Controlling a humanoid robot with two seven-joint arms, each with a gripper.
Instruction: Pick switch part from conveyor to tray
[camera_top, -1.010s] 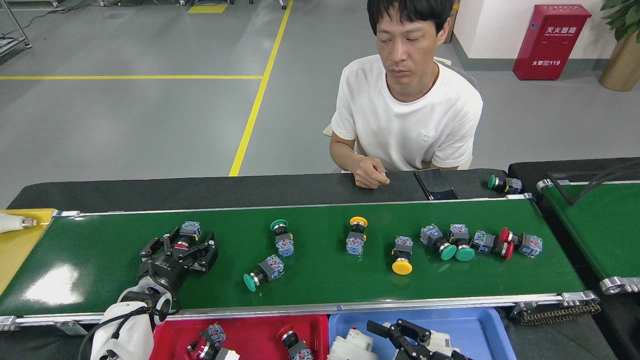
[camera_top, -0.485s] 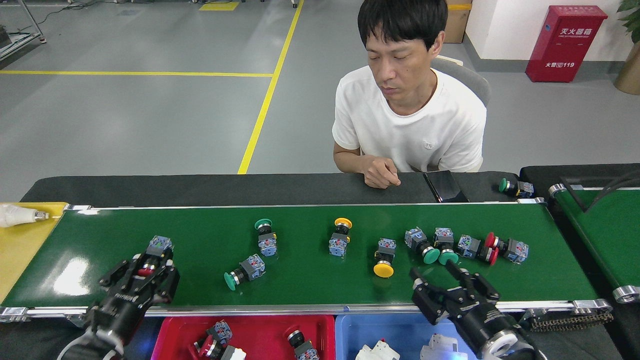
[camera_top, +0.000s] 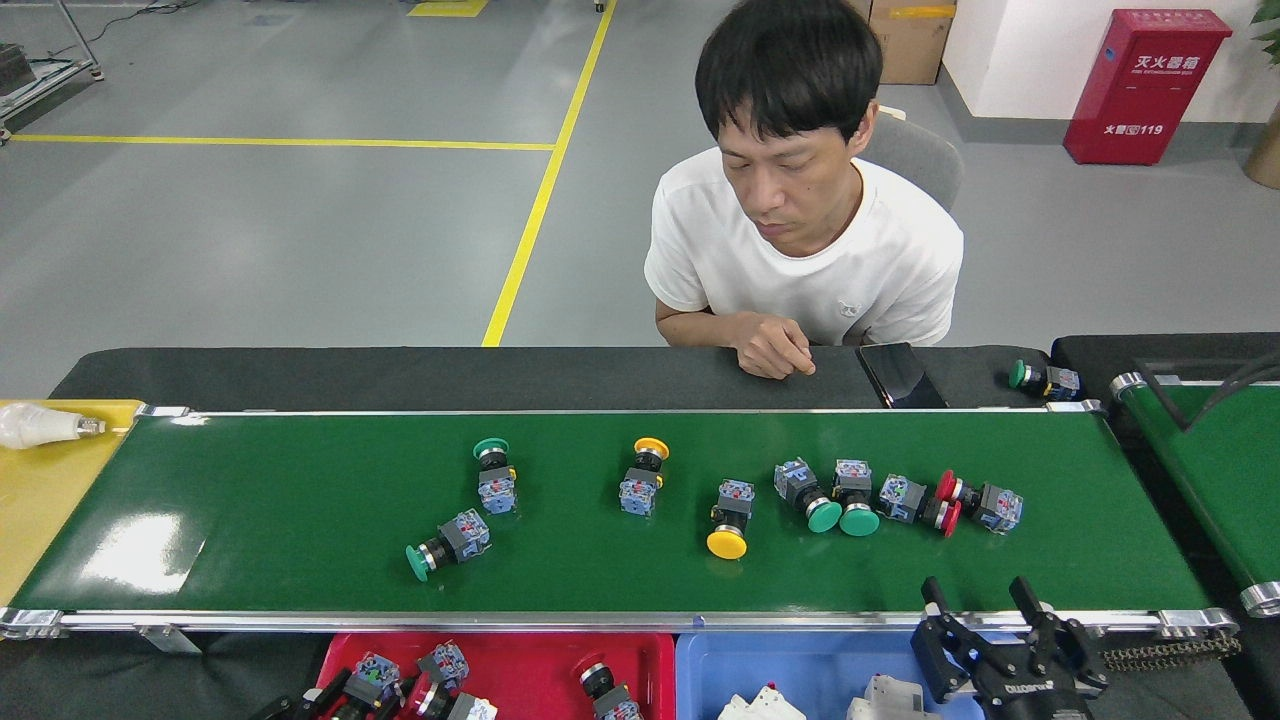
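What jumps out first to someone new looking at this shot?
The long green conveyor across the middle, with push-button switch parts scattered on it: green-capped ones left of centre, yellow ones mid-belt, a tight green-and-red cluster to the right. Behind it, a person in a white T-shirt sits with a fist on the black table. At the bottom edge, the right gripper stands open over the blue tray, beside a red tray holding switches.

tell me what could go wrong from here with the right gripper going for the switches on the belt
1. The two green switches and the red pair lie touching in a tight row on the conveyor, so the open right gripper may knock a neighbour or clamp two at once.
2. The person's hand rests just beyond the far rail; a long reach might come close.
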